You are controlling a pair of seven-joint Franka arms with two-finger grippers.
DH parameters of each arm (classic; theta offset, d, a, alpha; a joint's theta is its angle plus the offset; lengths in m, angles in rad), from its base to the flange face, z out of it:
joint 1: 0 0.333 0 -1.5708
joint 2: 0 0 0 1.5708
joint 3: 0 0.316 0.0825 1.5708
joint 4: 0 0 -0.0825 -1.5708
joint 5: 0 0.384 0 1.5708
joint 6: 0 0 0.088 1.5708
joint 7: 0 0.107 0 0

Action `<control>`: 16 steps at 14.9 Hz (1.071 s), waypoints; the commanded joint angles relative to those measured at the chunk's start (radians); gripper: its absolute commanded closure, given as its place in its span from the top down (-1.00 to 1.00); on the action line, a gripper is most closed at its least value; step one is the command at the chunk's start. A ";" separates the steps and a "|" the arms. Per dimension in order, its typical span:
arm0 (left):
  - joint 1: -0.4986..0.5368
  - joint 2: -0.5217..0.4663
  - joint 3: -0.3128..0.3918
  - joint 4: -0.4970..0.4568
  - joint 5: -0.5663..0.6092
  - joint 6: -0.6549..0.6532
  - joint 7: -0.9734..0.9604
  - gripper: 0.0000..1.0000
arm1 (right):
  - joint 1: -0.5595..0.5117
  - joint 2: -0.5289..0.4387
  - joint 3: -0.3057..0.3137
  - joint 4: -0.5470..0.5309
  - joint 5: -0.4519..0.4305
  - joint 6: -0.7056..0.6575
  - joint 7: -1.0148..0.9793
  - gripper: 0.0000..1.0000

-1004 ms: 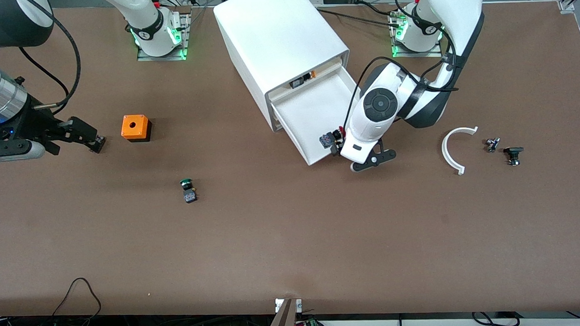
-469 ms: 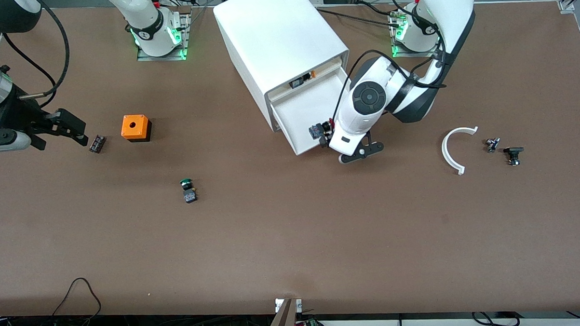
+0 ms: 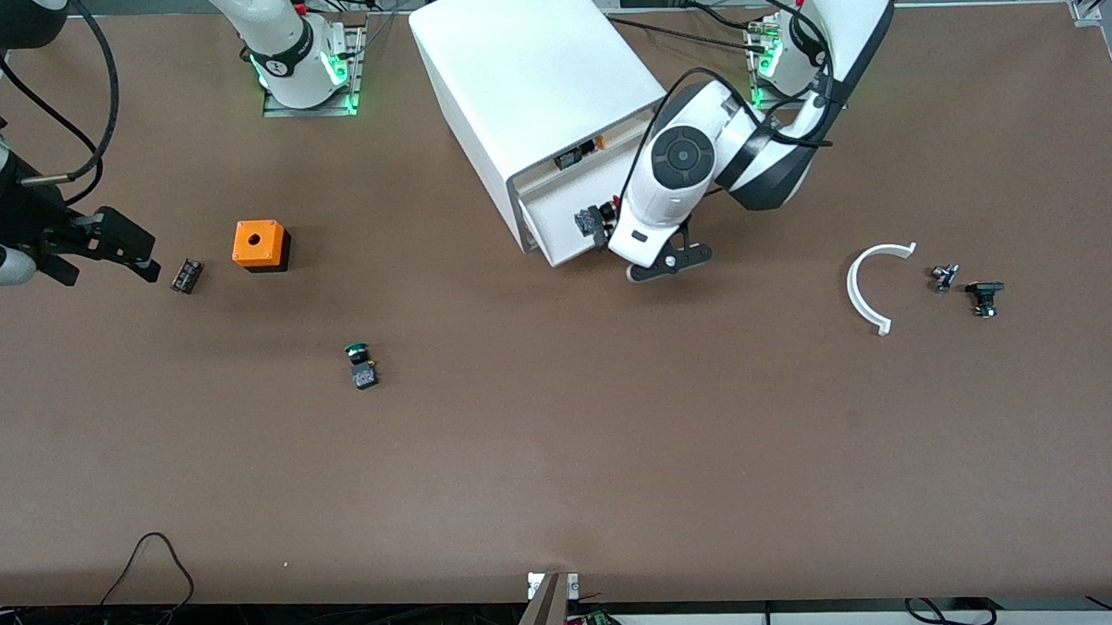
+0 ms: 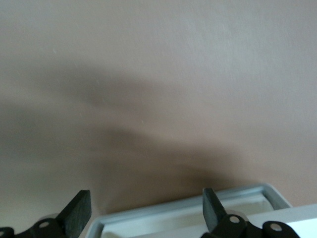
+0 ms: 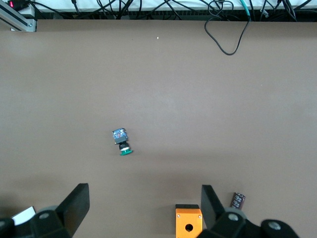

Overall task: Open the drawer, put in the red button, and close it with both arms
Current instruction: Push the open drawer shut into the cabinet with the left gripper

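The drawer (image 3: 553,222) stands out only a little from the white cabinet (image 3: 529,73), under the top level with the orange-and-black part. The red button (image 3: 593,221) lies in the drawer, close to its front wall. My left gripper (image 3: 608,226) is at the drawer's front. In the left wrist view it (image 4: 143,208) is open, with the drawer's rim (image 4: 188,210) between its fingers and the button hidden. My right gripper (image 3: 138,258) is open and empty over the table at the right arm's end, as the right wrist view (image 5: 143,203) also shows.
A small black part (image 3: 186,275) lies beside the right gripper, next to the orange box with a hole (image 3: 259,244). The green button (image 3: 362,364) lies nearer the camera. A white curved piece (image 3: 870,288) and two small dark parts (image 3: 984,296) lie toward the left arm's end.
The left gripper has pushed the drawer most of the way into the cabinet, the red button riding in it. The right gripper has drawn back from the small black part.
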 commanded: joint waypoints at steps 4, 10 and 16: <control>0.009 -0.043 -0.069 -0.066 -0.074 0.011 -0.002 0.98 | -0.020 -0.001 0.019 0.024 0.001 -0.048 0.023 1.00; 0.008 -0.037 -0.109 -0.075 -0.115 0.011 -0.002 0.99 | -0.018 0.001 0.020 0.023 -0.001 -0.050 0.039 1.00; 0.005 -0.038 -0.111 -0.074 -0.117 0.011 0.000 0.99 | -0.018 -0.001 0.022 0.026 -0.005 -0.065 0.028 1.00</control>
